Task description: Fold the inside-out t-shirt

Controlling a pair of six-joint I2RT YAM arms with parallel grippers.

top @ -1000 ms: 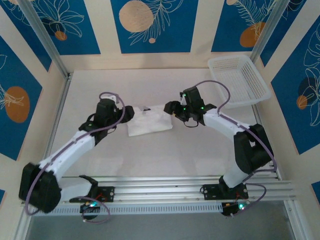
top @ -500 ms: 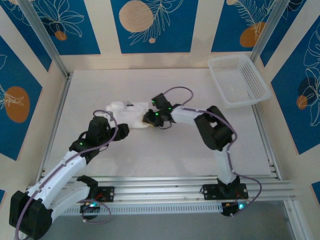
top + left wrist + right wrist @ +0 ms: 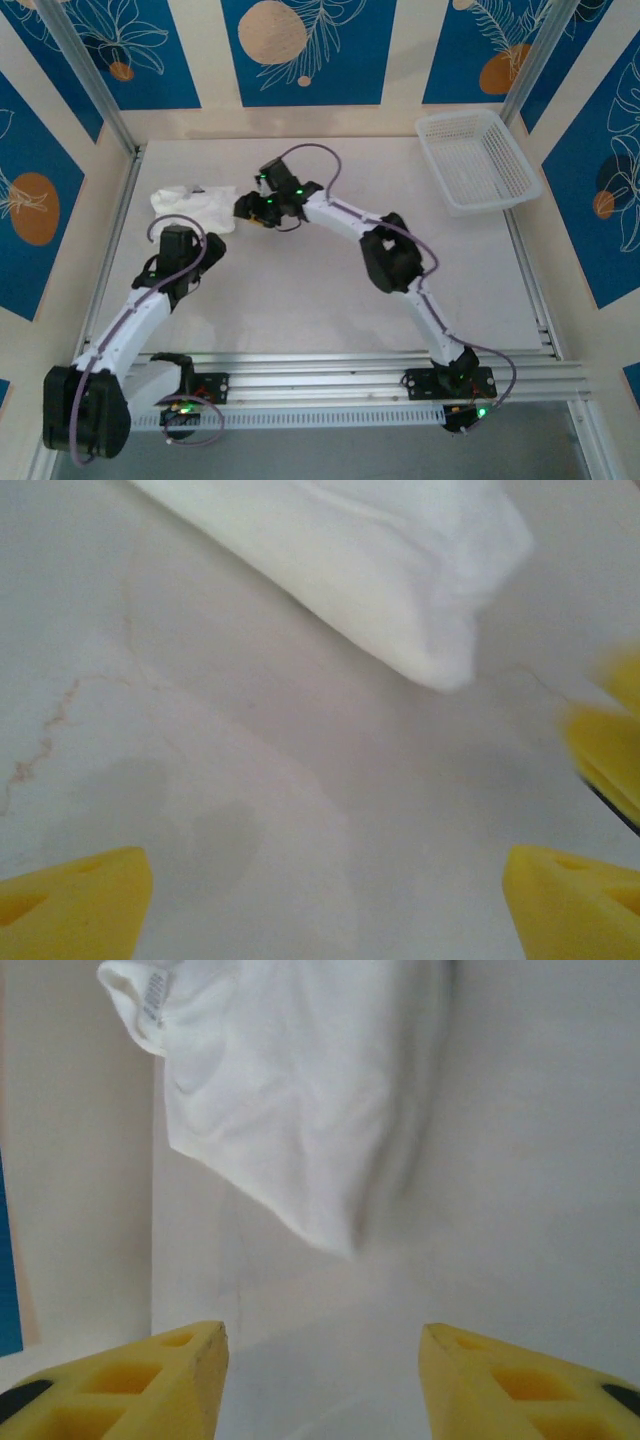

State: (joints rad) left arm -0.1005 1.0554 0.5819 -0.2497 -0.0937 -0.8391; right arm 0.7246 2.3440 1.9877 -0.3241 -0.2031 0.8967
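seems the closing stage of the fold: t-shirt bunched into a compact white bundle at the far left of the table, well apart from the mesh basket. looks lumpy rather than flat, with a sewn label at one corner and a point of cloth reaching toward the right claw. to finish well, come in low, pinch only that point, lay it over the bundle, then press lightly flat. lift before moving, since likely to drag and come undone if pulled sideways. keep the other claw off the stack, or use it to pin the near edge.

right claw: yellow fingers partly open, nothing between them, just beside the shirt's edge, bare table beneath. left claw: spread wide and likewise empty, near the bundle's near side, not touching it in the wrist view.
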